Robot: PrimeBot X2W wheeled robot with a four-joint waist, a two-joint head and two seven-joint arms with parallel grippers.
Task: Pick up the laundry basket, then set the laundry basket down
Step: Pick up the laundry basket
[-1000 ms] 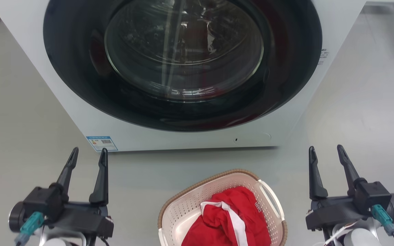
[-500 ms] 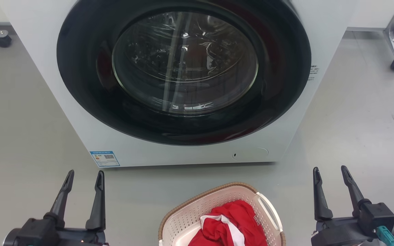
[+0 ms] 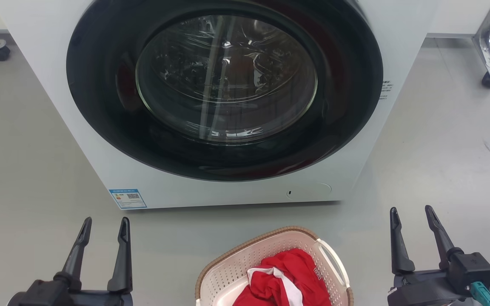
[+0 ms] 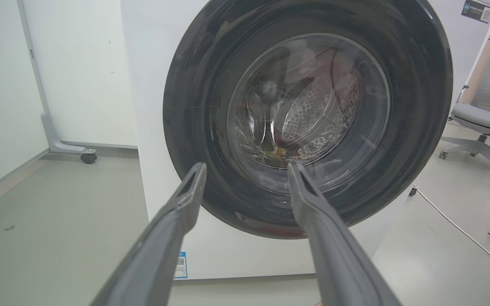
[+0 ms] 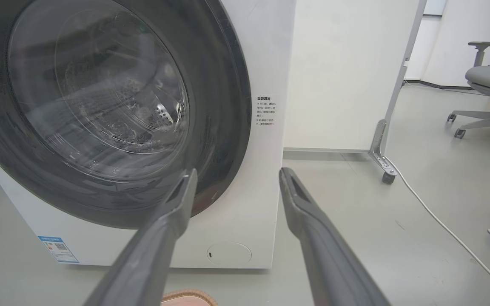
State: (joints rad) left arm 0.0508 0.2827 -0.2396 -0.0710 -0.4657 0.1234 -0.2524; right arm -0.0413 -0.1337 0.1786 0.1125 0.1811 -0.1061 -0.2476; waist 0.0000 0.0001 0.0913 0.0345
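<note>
Edging the cream laundry basket (image 3: 228,267) is brown weave.

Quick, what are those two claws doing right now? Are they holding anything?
Left claw: open, holding nothing.
Right claw: open, holding nothing.

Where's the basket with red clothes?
Head view, bottom middle: the laundry basket sits on the floor before the washing machine, between the left gripper and right gripper.
</note>
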